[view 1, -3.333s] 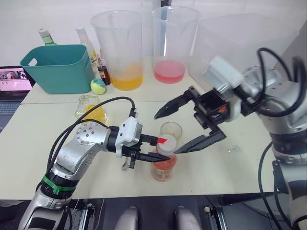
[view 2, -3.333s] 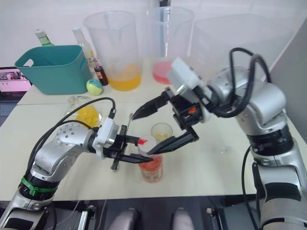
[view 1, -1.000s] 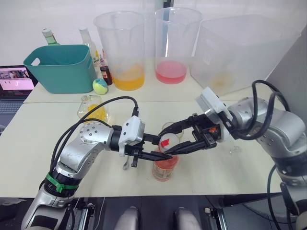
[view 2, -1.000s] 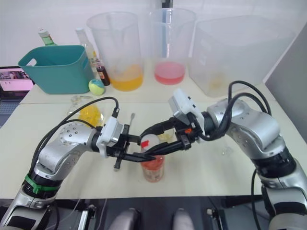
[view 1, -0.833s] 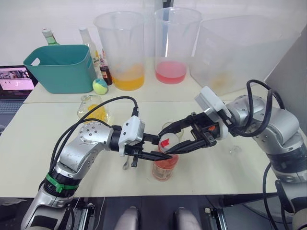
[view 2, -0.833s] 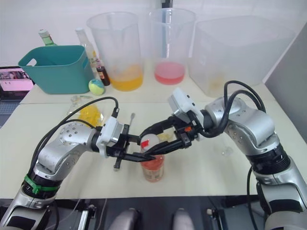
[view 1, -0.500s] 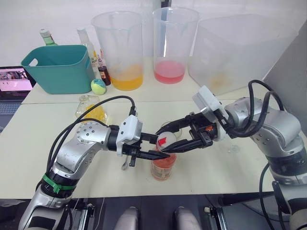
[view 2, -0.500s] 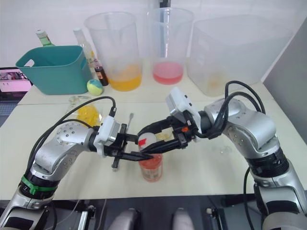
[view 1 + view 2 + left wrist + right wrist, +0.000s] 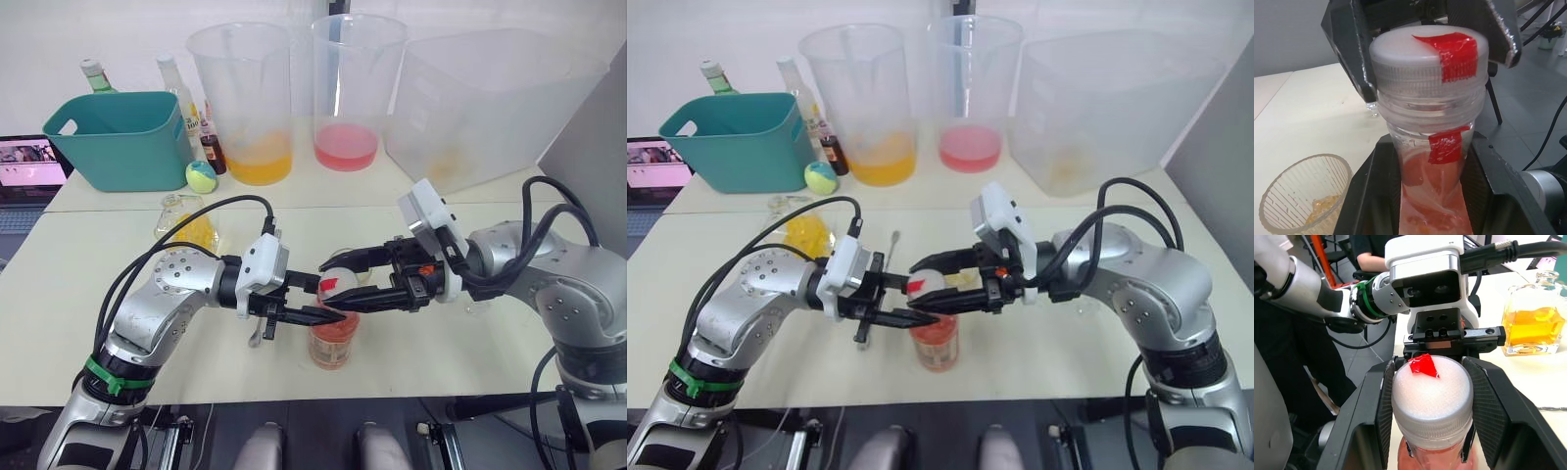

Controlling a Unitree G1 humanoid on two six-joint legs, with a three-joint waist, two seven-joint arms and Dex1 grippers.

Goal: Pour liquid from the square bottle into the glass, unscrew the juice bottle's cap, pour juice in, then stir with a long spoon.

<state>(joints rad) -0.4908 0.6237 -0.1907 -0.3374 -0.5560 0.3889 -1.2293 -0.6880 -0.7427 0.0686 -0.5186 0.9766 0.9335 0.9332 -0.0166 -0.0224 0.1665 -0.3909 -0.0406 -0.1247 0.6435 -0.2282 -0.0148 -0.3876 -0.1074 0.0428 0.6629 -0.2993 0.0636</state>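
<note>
The juice bottle (image 9: 333, 345), holding pink liquid, stands upright near the table's front edge. My left gripper (image 9: 315, 304) is shut on its body just below the neck, and its black fingers (image 9: 1484, 166) press both sides. My right gripper (image 9: 338, 284) reaches in from the right and is shut on the white cap (image 9: 1432, 396) with its red mark. The glass (image 9: 1305, 196) stands just behind the bottle with a little yellow liquid in it. The square bottle (image 9: 186, 225) sits at the left behind my left arm. The long spoon (image 9: 892, 245) lies on the table, partly hidden by my left gripper.
At the back stand a teal basket (image 9: 122, 137), two big pitchers, one with orange liquid (image 9: 245, 98) and one with pink liquid (image 9: 358, 88), and a clear tub (image 9: 490, 98). A green ball (image 9: 201, 174) and several bottles are beside the basket. A small clear stopper (image 9: 477, 306) lies at the right.
My right gripper came down from above the bottle, wide open, and closed around the cap; its wrist has since turned so the fingers lie level. The left gripper keeps its hold on the bottle.
</note>
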